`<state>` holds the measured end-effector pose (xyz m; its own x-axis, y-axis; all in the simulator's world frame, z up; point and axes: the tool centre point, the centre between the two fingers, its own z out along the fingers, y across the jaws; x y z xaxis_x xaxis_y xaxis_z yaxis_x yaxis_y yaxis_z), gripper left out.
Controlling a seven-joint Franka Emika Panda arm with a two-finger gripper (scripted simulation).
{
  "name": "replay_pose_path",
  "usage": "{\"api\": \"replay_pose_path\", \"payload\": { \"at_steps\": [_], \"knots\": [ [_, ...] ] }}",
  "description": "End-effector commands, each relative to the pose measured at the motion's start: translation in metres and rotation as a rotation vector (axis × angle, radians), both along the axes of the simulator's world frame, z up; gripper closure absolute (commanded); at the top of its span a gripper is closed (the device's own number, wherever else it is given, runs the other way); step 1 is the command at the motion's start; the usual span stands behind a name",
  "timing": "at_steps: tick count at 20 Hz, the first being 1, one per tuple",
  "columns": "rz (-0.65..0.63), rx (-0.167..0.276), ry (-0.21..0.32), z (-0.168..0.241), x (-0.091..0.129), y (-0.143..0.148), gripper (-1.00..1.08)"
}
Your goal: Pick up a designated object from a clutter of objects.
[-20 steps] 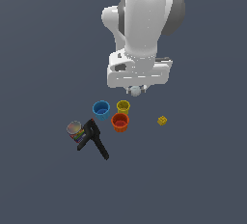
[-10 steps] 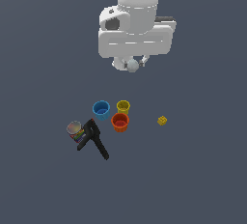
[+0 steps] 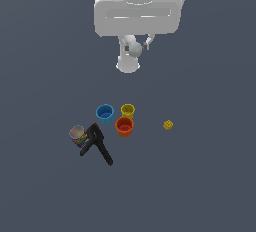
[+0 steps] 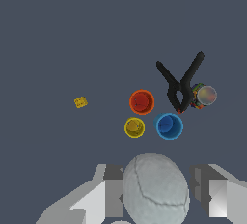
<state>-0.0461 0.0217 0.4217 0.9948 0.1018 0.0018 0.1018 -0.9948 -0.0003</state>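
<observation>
Landmark for this report: the orange cup (image 3: 124,126), standing upright on the flat grey floor (image 3: 210,186).

Going from the exterior view's left: the colourful-labelled can (image 3: 77,135) lies farthest to that side of the orange cup, touching the black clamp (image 3: 96,143), whose two handles splay outward and toward the camera. The blue cup (image 3: 105,113) stands just beside the orange cup on the far left side; the yellow cup (image 3: 128,110) stands just behind it. The three cups sit close together, rims apart. The yellow block (image 3: 168,124) lies alone to the right of the orange cup, well apart from it, with bare floor all round.

The gripper (image 3: 134,49) hangs high above the cups, clear of every floor item. In the wrist view its fingers (image 4: 107,195) are clenched on either side of the white-grey ball (image 4: 154,188), which is lifted off the floor and held well above the orange cup (image 4: 142,102).

Wide open floor surrounds the group on all sides.
</observation>
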Motion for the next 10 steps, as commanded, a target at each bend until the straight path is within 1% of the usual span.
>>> {"api": "replay_pose_path", "payload": {
  "at_steps": [1,10],
  "knots": [
    [0.000,0.000,0.002,0.0072,-0.0012,-0.0012,1.08],
    [0.000,0.000,0.002,0.0078,0.0000,-0.0013,1.08]
  ]
}}
